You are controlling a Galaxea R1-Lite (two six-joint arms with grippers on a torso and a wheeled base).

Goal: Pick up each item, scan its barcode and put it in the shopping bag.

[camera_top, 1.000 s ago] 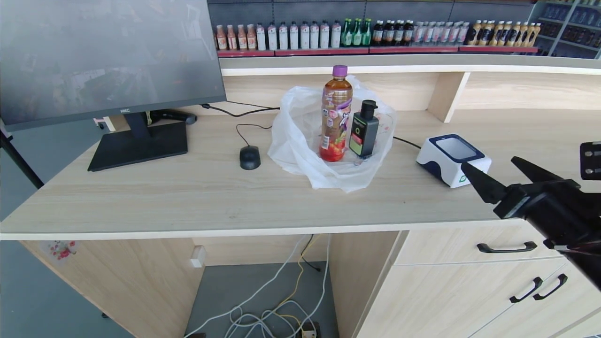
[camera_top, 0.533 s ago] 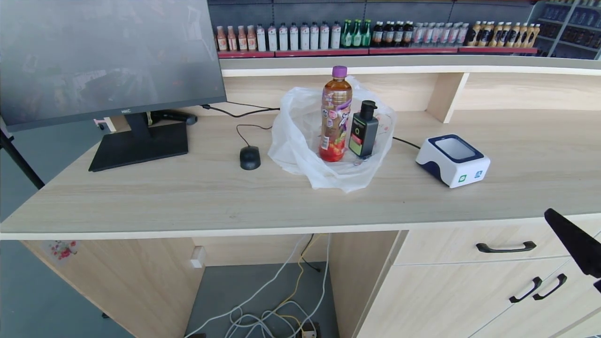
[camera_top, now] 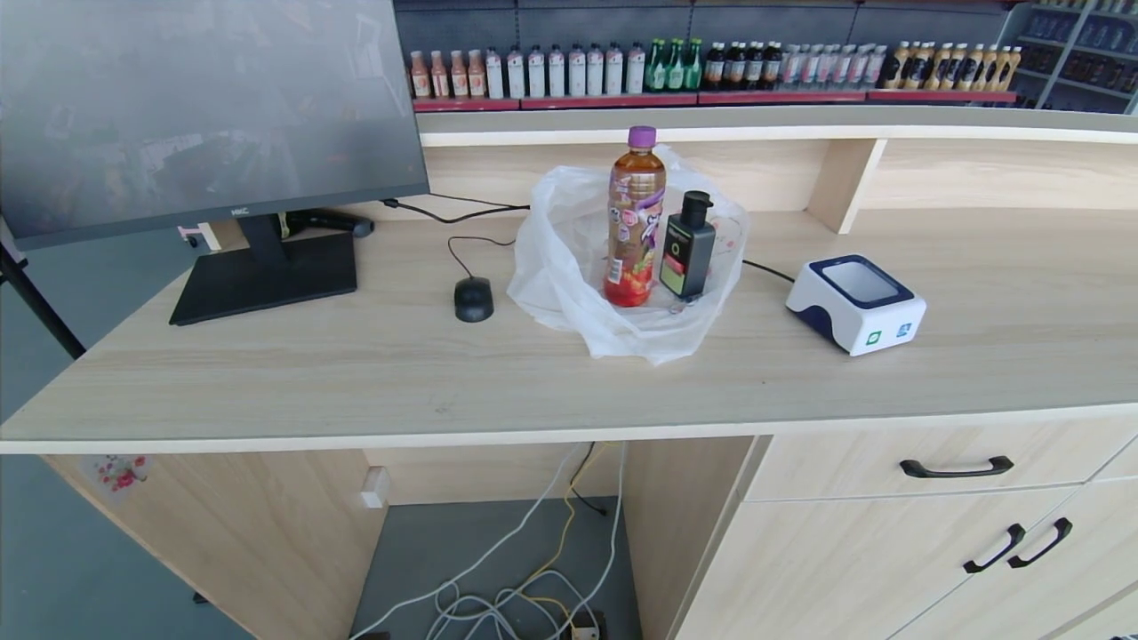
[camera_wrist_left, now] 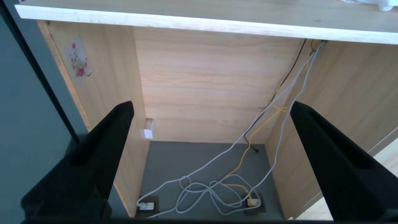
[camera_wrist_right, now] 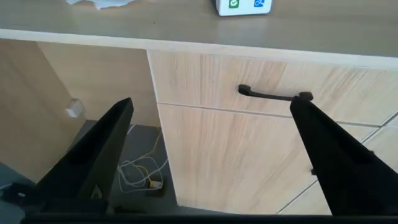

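Note:
A white plastic shopping bag [camera_top: 569,276] sits open on the wooden counter [camera_top: 356,356]. Inside it stand an orange drink bottle [camera_top: 636,218] with a purple cap and a dark pump bottle [camera_top: 687,246] with a green label. To the bag's right lies a white and navy barcode scanner [camera_top: 855,303], whose front also shows on the counter's edge [camera_wrist_right: 244,5]. My left gripper [camera_wrist_left: 211,155] is open, held low in front of the counter's knee space. My right gripper [camera_wrist_right: 211,149] is open, near counter height facing the drawer front.
A monitor [camera_top: 200,107] on a black stand fills the counter's left, with a black mouse [camera_top: 473,298] beside the bag. Drawers with black handles [camera_top: 956,468] [camera_wrist_right: 273,94] lie under the counter at right. Loose cables [camera_wrist_left: 217,186] lie on the floor. Shelves of bottles [camera_top: 711,67] stand behind.
My right gripper has moved away from the scanner and out of the head view. The bag and both bottles have not moved.

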